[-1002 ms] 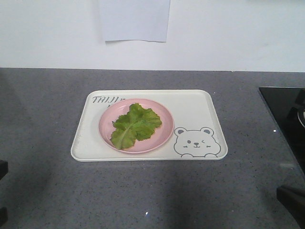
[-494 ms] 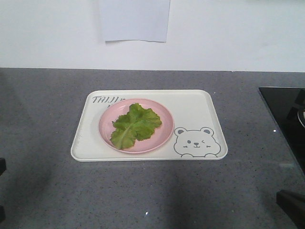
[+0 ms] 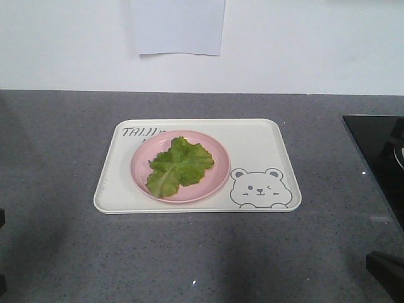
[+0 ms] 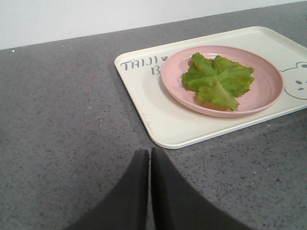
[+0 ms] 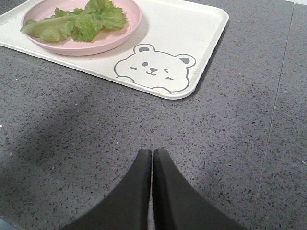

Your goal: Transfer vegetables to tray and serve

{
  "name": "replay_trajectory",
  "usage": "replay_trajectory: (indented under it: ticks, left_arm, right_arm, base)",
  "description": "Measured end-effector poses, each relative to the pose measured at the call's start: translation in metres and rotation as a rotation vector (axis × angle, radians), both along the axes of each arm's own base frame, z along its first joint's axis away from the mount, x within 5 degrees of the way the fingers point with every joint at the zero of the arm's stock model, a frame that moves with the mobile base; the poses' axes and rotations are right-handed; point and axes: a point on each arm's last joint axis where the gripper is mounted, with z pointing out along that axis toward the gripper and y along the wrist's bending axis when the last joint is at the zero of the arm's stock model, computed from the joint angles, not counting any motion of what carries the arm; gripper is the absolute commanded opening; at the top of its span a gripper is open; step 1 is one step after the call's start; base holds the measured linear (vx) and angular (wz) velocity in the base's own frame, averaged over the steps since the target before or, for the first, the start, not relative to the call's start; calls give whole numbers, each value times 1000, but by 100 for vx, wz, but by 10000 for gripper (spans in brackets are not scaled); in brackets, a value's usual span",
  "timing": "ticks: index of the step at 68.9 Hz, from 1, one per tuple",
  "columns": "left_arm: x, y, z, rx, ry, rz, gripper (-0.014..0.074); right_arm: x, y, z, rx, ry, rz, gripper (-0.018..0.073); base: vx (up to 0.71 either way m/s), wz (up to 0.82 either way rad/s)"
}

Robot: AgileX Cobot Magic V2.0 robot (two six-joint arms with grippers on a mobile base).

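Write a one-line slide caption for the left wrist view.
Shut left gripper hovers over the grey counter before a cream tray carrying a pink plate with a lettuce leaf.

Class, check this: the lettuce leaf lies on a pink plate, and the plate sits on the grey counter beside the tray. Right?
Not quite. The lettuce leaf does lie on the pink plate, but the plate sits on the tray, not beside it, as the front-facing view shows.

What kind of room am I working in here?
Probably a kitchen: a grey speckled countertop against a white wall, what looks like a black cooktop on one side, and a lettuce leaf on a pink plate.
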Motion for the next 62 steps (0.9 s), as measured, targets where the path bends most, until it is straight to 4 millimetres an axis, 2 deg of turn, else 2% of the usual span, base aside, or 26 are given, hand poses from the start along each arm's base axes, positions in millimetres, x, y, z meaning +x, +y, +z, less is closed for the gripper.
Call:
replay_trajectory:
  ticks: [10, 20, 30, 48, 62]
  left_arm:
    - [-3, 6, -18, 12, -92, 44, -7]
    - [-16, 16, -55, -17, -149, 130, -7]
    - [-30, 23, -82, -41, -192, 200, -7]
    - [-46, 29, -82, -51, -293, 280, -7]
    - [-49, 29, -87, -45, -256, 291, -7]
  right_arm:
    - [0, 0, 0, 1, 1, 0, -6]
    - [0, 0, 0, 1, 1, 0, -6]
    - [0, 0, 0, 1, 1, 0, -6]
    - [0, 0, 0, 1, 1, 0, -6]
    - [0, 0, 0, 0, 2, 1, -6]
  base:
    - [0, 0]
    - [0, 0]
    - [0, 0]
    - [0, 0]
    - [0, 0]
